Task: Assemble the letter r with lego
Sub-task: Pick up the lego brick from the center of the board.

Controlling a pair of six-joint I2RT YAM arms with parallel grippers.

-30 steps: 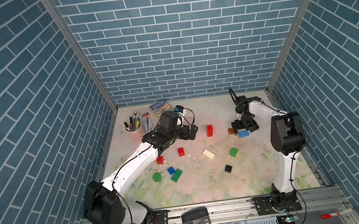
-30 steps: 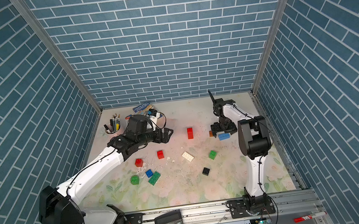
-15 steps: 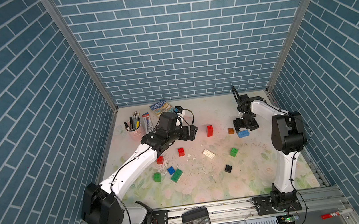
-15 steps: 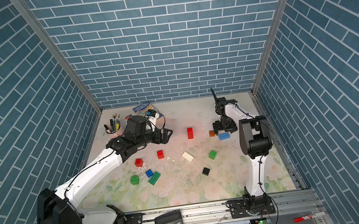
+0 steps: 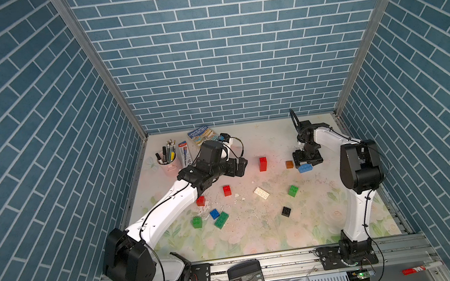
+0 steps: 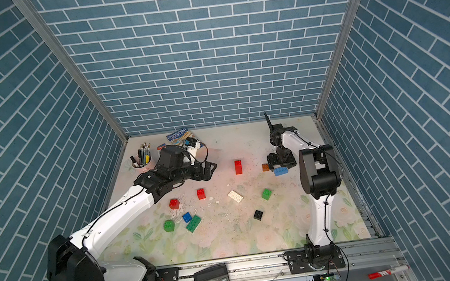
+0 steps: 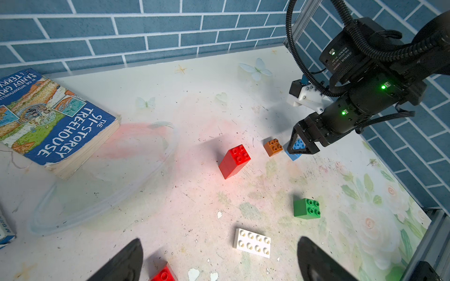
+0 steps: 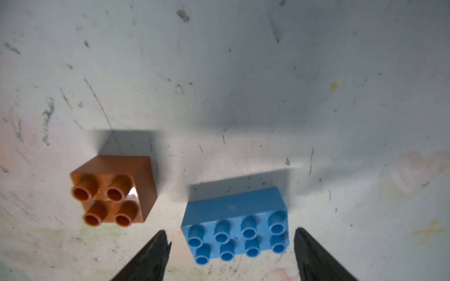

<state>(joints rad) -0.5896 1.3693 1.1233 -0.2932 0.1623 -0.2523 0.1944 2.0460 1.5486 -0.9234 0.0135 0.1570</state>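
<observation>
Two right fingers (image 8: 314,258) flank the light blue brick (image 8: 235,231), open, not gripping; left fingers (image 7: 124,262) gape empty. We judge its slight skew may pivot it on closing.

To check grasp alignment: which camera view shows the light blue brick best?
The right wrist view: the light blue brick is close, all eight studs visible, inside the open right claw. In both top views the brick is small, partly under the claw. The left wrist view: mostly hidden by the claw.
</observation>
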